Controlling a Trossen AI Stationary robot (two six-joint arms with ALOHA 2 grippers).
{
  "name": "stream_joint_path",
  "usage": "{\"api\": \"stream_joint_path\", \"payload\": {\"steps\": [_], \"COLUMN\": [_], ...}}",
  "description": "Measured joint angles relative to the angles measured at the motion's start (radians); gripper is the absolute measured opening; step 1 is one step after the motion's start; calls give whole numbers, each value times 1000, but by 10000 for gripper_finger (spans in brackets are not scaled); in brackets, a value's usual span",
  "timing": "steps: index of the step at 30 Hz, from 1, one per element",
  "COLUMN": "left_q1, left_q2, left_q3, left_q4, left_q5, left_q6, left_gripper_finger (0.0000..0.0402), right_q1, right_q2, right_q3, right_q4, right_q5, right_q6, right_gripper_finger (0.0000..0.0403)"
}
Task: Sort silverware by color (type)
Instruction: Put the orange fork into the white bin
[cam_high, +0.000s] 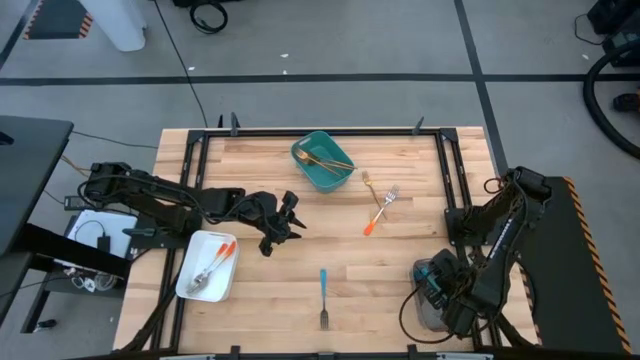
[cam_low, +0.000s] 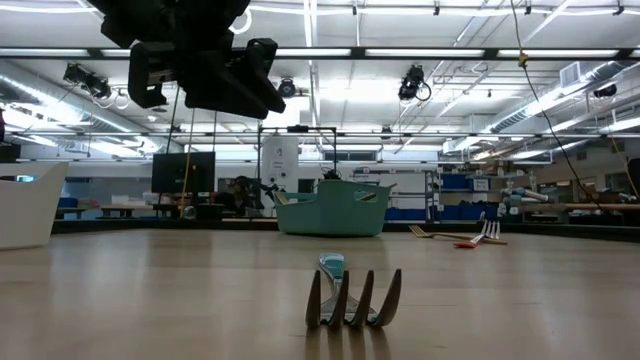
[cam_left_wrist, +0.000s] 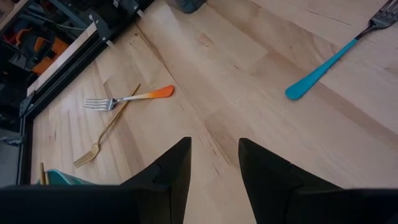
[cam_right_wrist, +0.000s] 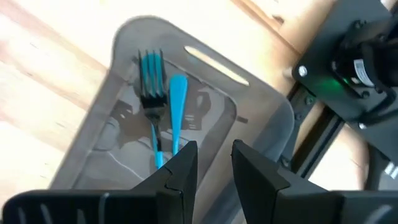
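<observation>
While my left end effector (cam_high: 283, 222) hovers above the bench (cam_high: 270, 290) with its fingers (cam_left_wrist: 171, 171) apart and nothing between them, the white tray (cam_high: 190, 285) near it already holds orange-handled pieces (cam_high: 215, 262). Ahead of me and off to one side lie an orange-handled fork (cam_left_wrist: 130, 98) and a gold fork (cam_left_wrist: 106, 130), crossing or touching each other. That crossing is my main worry: closing on the orange one could drag or flip the gold one, or catch both. Farther to my other side lies the blue-handled fork (cam_left_wrist: 326, 62), alone on bare wood and flat against it; a thin handle like that may slip out if I come down tilted or too high. Beyond the pair sits the teal bin (cam_high: 322, 162) with gold pieces in it. My right end effector (cam_high: 437, 283) waits over the grey tray (cam_right_wrist: 124, 37), fingers parted and empty, with blue pieces (cam_right_wrist: 163, 102) lying directly under it, so lowering there could knock them.
</observation>
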Motion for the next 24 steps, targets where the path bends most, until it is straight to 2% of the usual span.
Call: {"api": "stream_joint_path", "payload": {"steps": [6, 24], "left_q1": [0, 0], "left_q2": [0, 0], "left_q3": [0, 0], "left_q4": [-13, -103], "left_q5": [0, 0], "left_q6": [-19, -157], "left_gripper_finger": [142, 142], "right_q1": [-16, -122], "right_q2": [-42, -58], "right_q3": [0, 0], "right_q4": [-6, -81], "right_q5": [71, 143], "right_q6": [-25, -226], "right_gripper_finger": [107, 107]}}
